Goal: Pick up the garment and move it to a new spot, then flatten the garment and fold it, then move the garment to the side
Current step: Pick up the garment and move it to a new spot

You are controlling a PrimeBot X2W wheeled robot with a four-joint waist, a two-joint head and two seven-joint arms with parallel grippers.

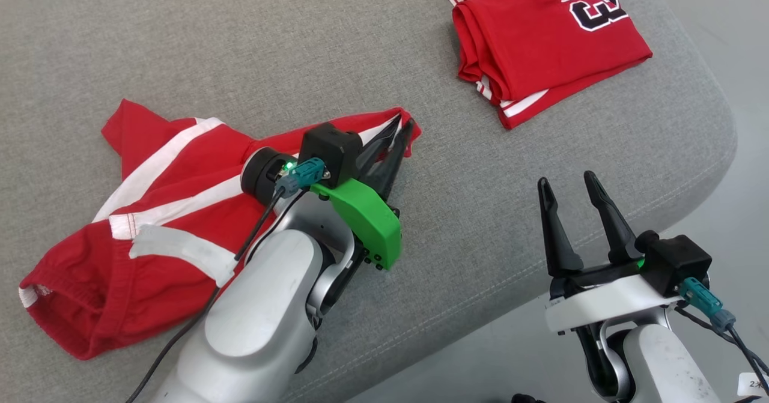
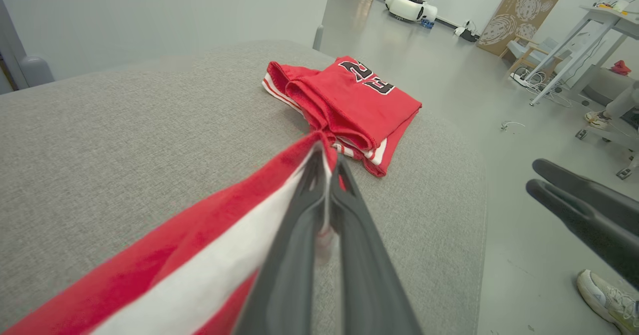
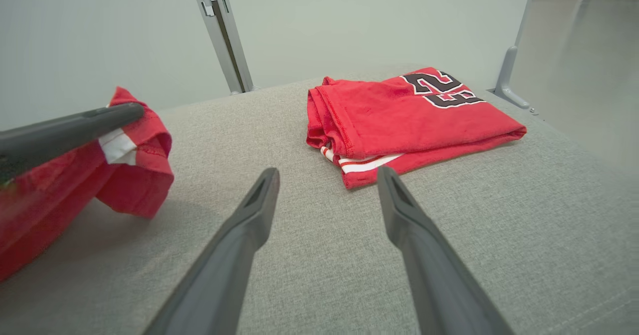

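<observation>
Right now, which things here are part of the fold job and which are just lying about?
In the job: loose red striped garment, pinched at its corner by the shut left tool; open right tool; grey padded surface.
Lying about: folded red jersey; person's shoe; cardboard panel.

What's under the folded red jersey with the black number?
The folded red jersey lies on the grey fabric cushion; its white-striped lower layers peek out at the near edge. Anything beneath them is covered.
</observation>
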